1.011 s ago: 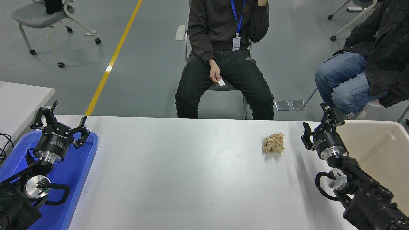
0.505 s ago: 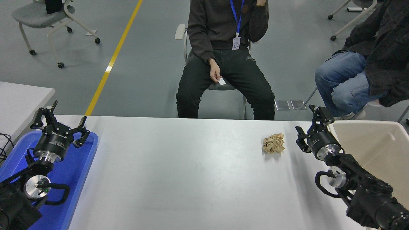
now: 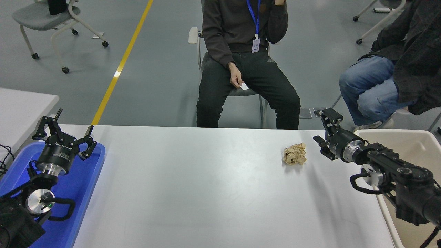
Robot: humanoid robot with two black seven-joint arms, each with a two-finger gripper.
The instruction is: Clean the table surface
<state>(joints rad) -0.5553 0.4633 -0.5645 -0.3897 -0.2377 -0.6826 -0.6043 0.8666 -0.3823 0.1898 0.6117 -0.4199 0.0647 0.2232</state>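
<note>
We see the wide, smooth, matte white-grey table surface filling the lower half of the view, its far edge running across the middle of the picture. At its right edge sits a large cream plastic bin, and at its left edge a blue plastic tray. Beyond the far edge two people sit on chairs, one in dark clothes with a blue lanyard, one in blue jeans towards the far right corner.

Our right arm reaches in from the right edge over the bin's near rim, and the right gripper hangs near the far right corner with its fingers spread apart and nothing between them. The left gripper is parked over the tray's far end, fingers also spread wide.

A crumpled ball of brown paper lies on the table near the far edge, just left of the right gripper and not touching it.
</note>
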